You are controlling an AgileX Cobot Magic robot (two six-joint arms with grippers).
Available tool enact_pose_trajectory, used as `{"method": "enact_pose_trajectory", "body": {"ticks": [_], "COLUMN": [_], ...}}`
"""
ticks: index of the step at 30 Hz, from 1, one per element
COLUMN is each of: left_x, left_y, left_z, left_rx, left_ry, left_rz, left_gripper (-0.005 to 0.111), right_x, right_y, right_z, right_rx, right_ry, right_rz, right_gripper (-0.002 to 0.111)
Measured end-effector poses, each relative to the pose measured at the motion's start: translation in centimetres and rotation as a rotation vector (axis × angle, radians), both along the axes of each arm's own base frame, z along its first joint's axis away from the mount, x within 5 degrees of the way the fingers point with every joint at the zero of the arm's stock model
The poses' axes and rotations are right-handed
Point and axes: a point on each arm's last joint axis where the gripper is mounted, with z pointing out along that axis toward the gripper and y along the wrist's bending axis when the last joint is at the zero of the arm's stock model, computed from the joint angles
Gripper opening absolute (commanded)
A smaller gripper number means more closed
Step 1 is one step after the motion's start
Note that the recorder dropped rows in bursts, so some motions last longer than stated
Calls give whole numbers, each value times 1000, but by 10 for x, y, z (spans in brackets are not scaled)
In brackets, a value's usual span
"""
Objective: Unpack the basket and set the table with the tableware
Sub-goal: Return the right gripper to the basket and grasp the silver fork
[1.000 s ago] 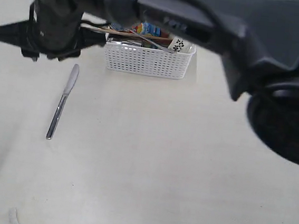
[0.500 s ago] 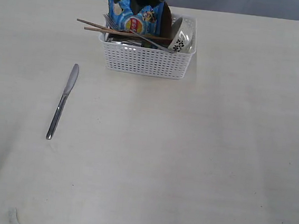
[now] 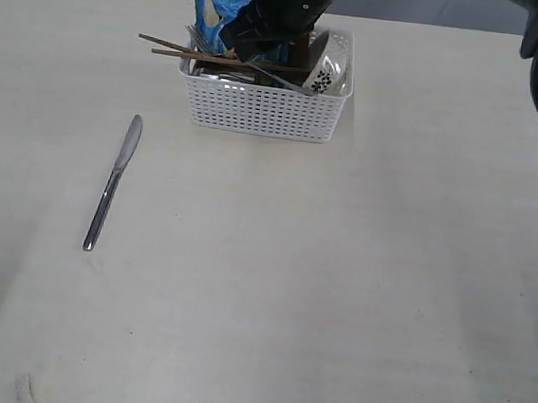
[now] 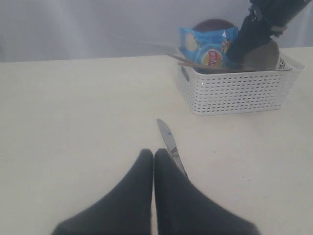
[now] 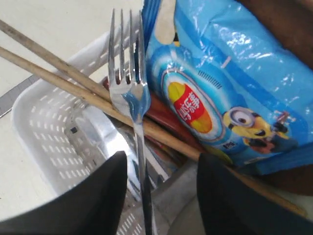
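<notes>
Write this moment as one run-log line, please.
right end effector: open, straddling fork in basket | left end effector: shut, empty | knife: on table

The right gripper (image 5: 163,164) hangs over the white basket (image 5: 46,122) with its two dark fingers apart. The fork (image 5: 131,95) runs its handle between them, nearer one finger. The fork lies across two wooden chopsticks (image 5: 49,77), beside a blue snack bag (image 5: 220,83).

Basket (image 3: 263,110) at far middle of table (image 3: 336,294). Knife (image 3: 111,186) flat on table, front-left of basket, well apart. In basket: 2 chopsticks (image 3: 197,54) across the top, overhanging left rim; fork (image 5: 131,93) crossing over them; snack bag (image 3: 215,15) upright behind; plate (image 4: 212,23) behind bag; bowl (image 3: 328,66) tilted at right end.
</notes>
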Motion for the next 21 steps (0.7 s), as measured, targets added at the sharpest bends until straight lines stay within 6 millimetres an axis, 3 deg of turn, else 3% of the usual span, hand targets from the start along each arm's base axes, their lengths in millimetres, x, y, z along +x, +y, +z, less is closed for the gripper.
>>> {"method": "enact_pose_trajectory", "body": {"ticks": [4, 6, 9, 13, 16, 21], "left_x": [0, 0, 0, 0, 0, 0], "left_y": [0, 0, 0, 0, 0, 0], "left_z": [0, 0, 0, 0, 0, 0], "left_rx": [0, 0, 0, 0, 0, 0], "left_ry": [0, 0, 0, 0, 0, 0], "left_rz": [0, 0, 0, 0, 0, 0], "left_gripper": [0, 0, 0, 0, 0, 0], "right_x": [1, 2, 2, 1, -1, -9], "right_y": [1, 2, 2, 4, 4, -1], "right_z": [-9, -17, -22, -21, -7, 49], "right_rx": [-3, -10, -10, -15, -3, 55], "right_ry": [16, 28, 42, 29, 0, -112], "right_rz": [1, 3, 3, 29, 36, 30], "right_gripper": [42, 33, 4, 0, 0, 0]}}
